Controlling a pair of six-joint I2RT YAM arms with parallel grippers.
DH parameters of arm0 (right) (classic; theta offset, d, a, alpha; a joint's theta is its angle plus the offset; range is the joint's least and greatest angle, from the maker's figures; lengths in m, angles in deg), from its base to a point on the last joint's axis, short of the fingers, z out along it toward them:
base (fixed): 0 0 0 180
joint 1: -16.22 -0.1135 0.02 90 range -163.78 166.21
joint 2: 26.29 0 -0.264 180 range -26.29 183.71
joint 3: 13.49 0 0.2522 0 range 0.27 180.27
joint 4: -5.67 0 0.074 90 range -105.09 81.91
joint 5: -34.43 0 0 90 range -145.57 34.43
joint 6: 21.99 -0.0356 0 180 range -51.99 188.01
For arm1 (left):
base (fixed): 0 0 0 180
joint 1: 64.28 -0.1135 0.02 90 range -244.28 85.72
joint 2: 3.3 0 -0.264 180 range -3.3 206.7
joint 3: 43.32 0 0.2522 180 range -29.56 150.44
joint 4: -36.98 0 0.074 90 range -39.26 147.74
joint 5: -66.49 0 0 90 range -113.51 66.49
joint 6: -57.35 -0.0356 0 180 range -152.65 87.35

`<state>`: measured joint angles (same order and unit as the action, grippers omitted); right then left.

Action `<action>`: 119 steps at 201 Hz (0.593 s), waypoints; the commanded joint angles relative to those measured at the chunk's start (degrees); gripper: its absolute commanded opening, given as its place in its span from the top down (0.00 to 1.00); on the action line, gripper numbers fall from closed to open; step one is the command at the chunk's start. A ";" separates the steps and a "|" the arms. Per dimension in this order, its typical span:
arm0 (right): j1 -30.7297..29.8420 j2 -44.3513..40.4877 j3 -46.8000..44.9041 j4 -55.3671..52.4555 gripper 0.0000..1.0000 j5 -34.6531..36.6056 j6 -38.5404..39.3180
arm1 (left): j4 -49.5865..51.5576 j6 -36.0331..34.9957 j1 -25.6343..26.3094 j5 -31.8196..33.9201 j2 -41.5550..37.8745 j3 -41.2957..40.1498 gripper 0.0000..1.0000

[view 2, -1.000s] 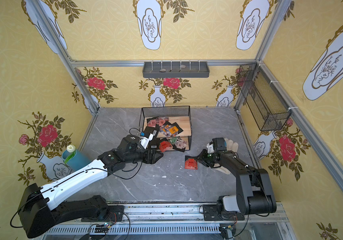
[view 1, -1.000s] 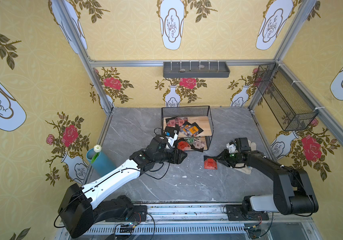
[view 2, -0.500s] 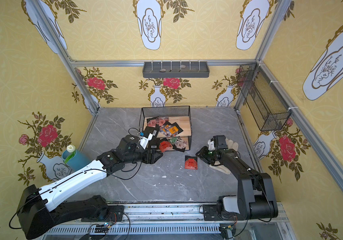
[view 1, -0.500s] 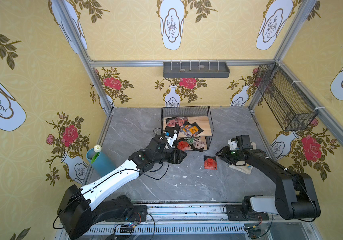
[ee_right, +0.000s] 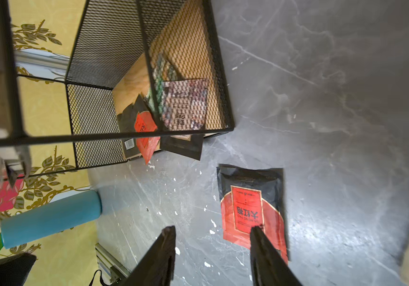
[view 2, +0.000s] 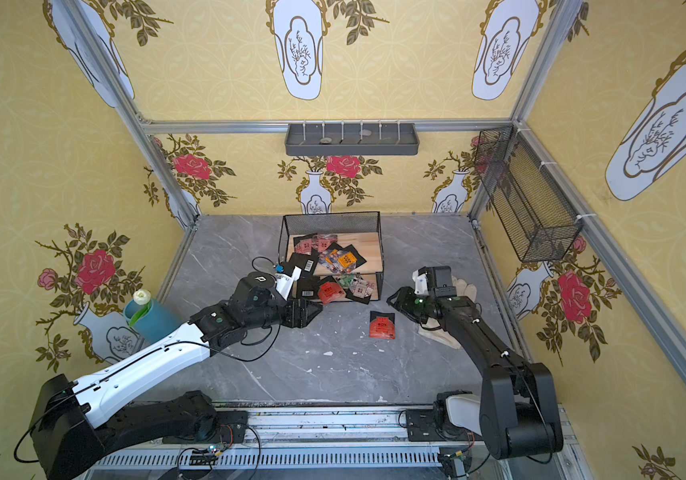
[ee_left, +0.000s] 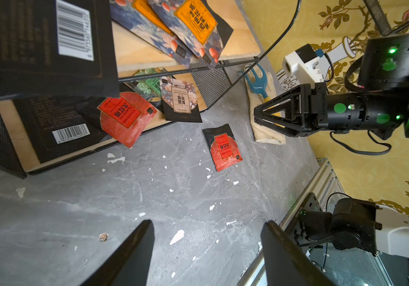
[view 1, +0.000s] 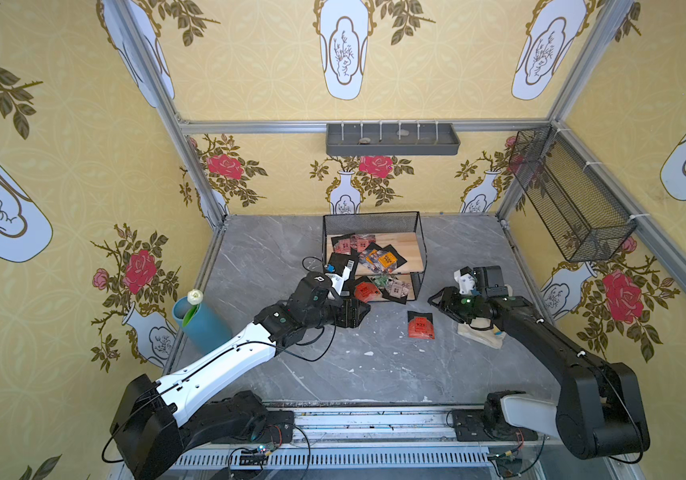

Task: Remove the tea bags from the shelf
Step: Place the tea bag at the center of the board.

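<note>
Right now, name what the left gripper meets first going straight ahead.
Likely the loose red tea bag on the table, ahead of the left gripper; height is unclear, so it might pass above.

left gripper [ee_left: 207, 222] jaws wide, empty — right gripper [ee_right: 212, 228] jaws apart, empty

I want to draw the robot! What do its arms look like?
The left arm has a long white shell with black joints and a thin black cable looping alongside. The right arm is mostly black, white near its base. Both end in black pointed fingers.

Red sachet [ee_right: 250, 210]: seemingly DA HONG PAO; beige sachet [ee_left: 179, 99]: 菊花普洱.
</note>
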<state>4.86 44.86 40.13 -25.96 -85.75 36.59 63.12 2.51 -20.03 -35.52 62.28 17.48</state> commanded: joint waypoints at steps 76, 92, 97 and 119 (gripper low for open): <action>0.02 -0.93 3.92 -0.13 0.26 -0.41 1.71 | -0.96 2.19 -0.04 3.44 -1.71 -1.39 0.22; 0.82 -0.45 4.72 0.41 0.23 -1.30 1.63 | -0.88 2.24 0.00 3.52 -1.83 -1.47 0.22; 0.98 -0.28 5.06 0.58 0.22 -1.63 1.62 | -0.82 2.32 -0.03 3.72 -1.88 -1.49 0.22; 1.50 0.12 6.26 0.74 0.10 -2.36 1.70 | -0.51 2.59 -0.04 4.22 -2.16 -1.51 0.21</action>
<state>5.95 44.64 45.09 -26.07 -86.67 37.81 63.19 4.74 -20.03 -32.49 60.45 16.35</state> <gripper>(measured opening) 0.794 0.787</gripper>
